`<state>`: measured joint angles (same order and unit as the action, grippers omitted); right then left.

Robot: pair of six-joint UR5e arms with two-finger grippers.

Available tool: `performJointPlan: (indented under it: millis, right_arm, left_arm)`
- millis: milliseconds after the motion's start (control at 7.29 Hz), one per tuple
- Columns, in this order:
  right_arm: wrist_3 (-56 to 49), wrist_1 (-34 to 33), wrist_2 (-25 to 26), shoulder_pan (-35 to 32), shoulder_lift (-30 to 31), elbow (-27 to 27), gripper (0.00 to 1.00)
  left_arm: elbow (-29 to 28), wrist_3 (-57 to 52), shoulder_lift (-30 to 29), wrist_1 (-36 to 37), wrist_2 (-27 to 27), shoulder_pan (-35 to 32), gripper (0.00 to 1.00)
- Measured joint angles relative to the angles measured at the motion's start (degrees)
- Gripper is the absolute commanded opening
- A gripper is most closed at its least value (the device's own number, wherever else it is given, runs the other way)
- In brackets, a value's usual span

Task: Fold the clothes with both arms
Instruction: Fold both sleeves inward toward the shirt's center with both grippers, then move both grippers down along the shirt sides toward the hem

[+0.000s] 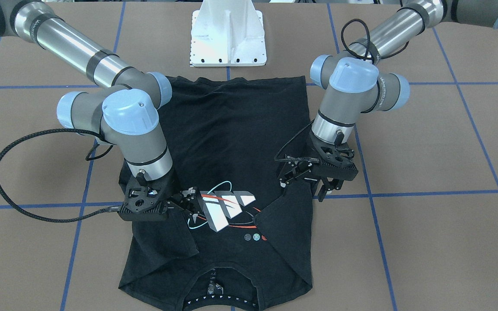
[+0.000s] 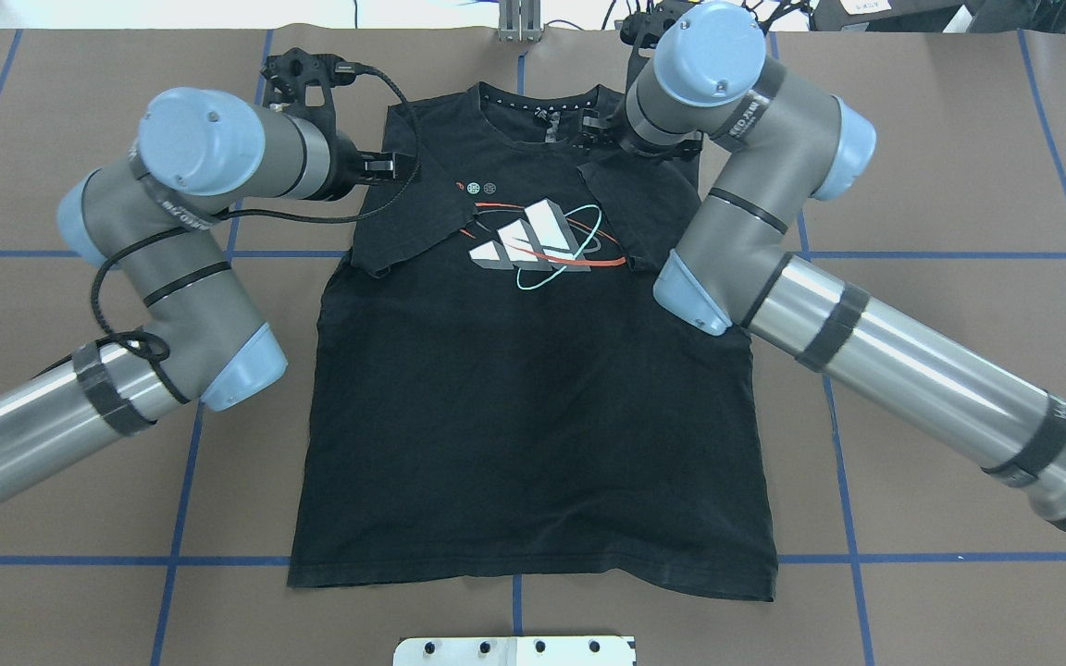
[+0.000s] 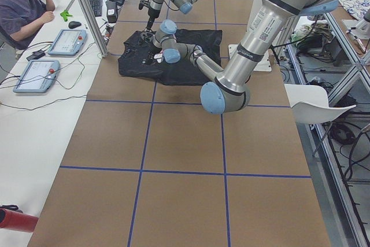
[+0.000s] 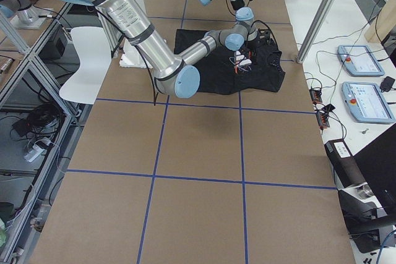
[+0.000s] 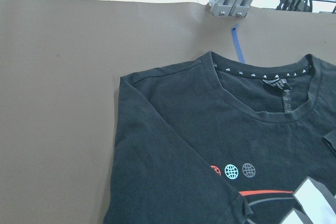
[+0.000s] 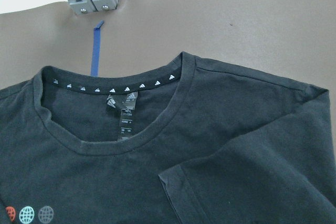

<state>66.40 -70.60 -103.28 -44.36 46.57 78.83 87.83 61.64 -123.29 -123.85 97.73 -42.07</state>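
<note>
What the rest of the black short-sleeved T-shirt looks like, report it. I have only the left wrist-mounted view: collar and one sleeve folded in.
Observer: On the black short-sleeved T-shirt, the sleeve on the robot's right side is folded inward over the chest too, with its edge up against the white, red and teal logo print.
Operator: Give me the bottom hem.
Observer: The bottom hem lies flat and unfolded, on the side nearest the white pedestal base.
Operator: Now the right arm.
Observer: The right end effector is over the T-shirt beside the logo print. It is open.
</note>
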Motion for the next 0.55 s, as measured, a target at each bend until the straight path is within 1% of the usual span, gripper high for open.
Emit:
performJointPlan:
  millis: [137, 274, 548]
  right_arm:
    - [-1.0, -3.74, -0.58, -0.02, 4.38, 6.92, 1.0]
    - [-1.81, -6.06, -0.7, 0.11, 10.06, 13.99, 1.0]
    - [-1.72, -7.27, 0.5, 2.03, 23.41, 27.87, 1.0]
  left_arm:
    - [3.8, 0.07, 3.37, 0.16, 0.08, 0.27, 1.0]
    - [7.39, 0.67, 6.7, 0.36, 0.14, 0.53, 1.0]
    - [13.76, 6.51, 12.7, 0.51, -0.25, 3.39, 1.0]
